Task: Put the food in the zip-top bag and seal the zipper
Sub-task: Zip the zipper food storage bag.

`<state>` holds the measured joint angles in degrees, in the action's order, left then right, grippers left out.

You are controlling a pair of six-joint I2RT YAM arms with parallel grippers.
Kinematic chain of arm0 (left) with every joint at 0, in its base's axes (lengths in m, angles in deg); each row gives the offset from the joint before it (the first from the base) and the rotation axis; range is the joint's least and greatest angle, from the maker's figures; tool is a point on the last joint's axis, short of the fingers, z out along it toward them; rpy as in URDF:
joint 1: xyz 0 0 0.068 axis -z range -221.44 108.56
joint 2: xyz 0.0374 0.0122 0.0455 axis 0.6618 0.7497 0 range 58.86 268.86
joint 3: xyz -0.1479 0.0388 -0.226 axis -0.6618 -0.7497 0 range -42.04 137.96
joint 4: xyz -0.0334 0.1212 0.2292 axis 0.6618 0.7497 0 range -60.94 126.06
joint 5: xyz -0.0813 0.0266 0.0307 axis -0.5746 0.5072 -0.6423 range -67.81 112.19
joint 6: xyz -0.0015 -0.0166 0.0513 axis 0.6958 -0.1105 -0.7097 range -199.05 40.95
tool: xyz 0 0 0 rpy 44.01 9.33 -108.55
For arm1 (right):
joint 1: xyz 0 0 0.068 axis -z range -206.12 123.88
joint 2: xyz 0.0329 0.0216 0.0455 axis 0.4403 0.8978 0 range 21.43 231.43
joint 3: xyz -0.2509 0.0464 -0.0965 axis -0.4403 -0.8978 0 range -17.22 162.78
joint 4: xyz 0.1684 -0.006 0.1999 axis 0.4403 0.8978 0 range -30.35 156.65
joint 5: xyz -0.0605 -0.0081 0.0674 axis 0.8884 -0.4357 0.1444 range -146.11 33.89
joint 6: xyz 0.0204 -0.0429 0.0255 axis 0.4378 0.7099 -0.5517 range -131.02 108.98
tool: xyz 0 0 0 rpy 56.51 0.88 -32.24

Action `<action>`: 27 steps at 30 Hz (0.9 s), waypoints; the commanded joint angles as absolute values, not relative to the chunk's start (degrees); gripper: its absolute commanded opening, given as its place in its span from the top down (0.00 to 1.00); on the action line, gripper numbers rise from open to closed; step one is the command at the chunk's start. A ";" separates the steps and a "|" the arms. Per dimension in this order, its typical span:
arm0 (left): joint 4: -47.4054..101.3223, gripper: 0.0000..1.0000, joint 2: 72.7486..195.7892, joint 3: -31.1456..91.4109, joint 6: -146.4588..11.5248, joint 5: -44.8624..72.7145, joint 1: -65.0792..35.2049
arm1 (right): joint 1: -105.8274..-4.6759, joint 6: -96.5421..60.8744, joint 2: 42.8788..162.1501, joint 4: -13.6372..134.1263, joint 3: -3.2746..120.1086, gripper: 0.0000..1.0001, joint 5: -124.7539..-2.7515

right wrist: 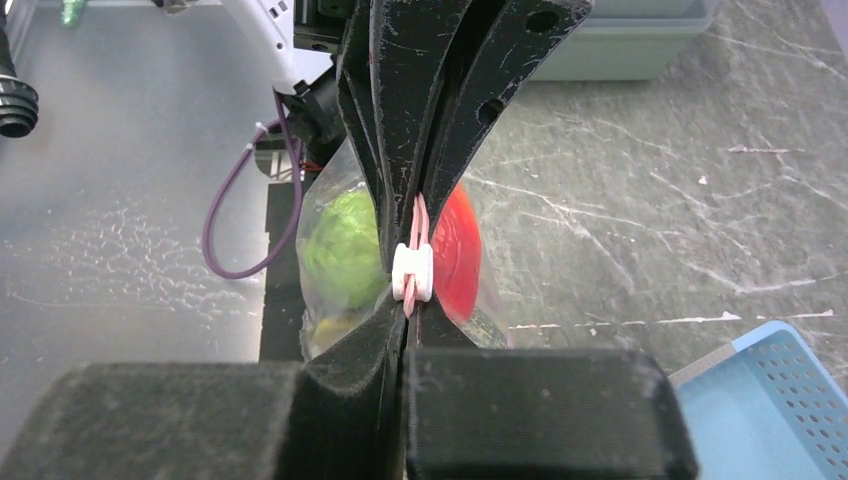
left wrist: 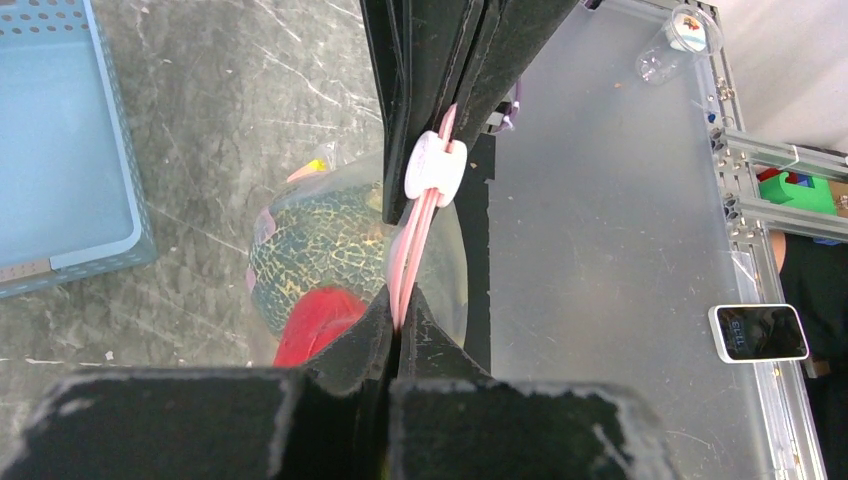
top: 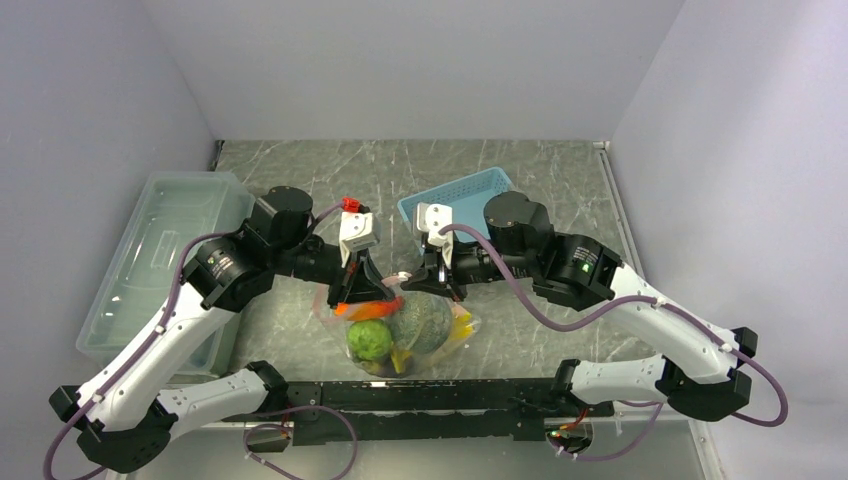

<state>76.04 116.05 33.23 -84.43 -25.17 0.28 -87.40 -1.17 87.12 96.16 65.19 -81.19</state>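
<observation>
"Where was the food?"

"Inside the zip-top bag, on the bench."

"And the pincers?"

"At the bag's mouth, the left pincer and right pincer were each clamped on the zipper. Sealing was in hand. Next, I judged, the white slider needed drawing along it."

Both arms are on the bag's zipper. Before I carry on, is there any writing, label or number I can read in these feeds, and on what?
No text can be read in any view.
Small dark-screened device, at the right of the left wrist view: pale marks on the screen, too blurred to read.
White slider on the zipper: no print shows.
</observation>
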 commanded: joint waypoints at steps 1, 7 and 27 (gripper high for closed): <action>72.39 1.00 114.60 35.79 -85.76 -27.96 0.42 | -87.38 -0.74 87.26 94.18 65.50 1.00 -82.74; 70.95 0.84 114.24 35.50 -84.92 -26.92 0.46 | -87.38 -1.28 86.72 93.61 65.29 1.00 -82.57; 59.83 0.41 113.42 33.42 -80.22 -29.31 0.48 | -87.38 -4.45 87.69 96.40 66.41 1.00 -83.00</action>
<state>64.74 114.35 33.21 -82.27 -27.20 0.30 -87.40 -3.01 88.26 99.66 65.19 -81.80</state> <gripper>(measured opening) 0.591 0.010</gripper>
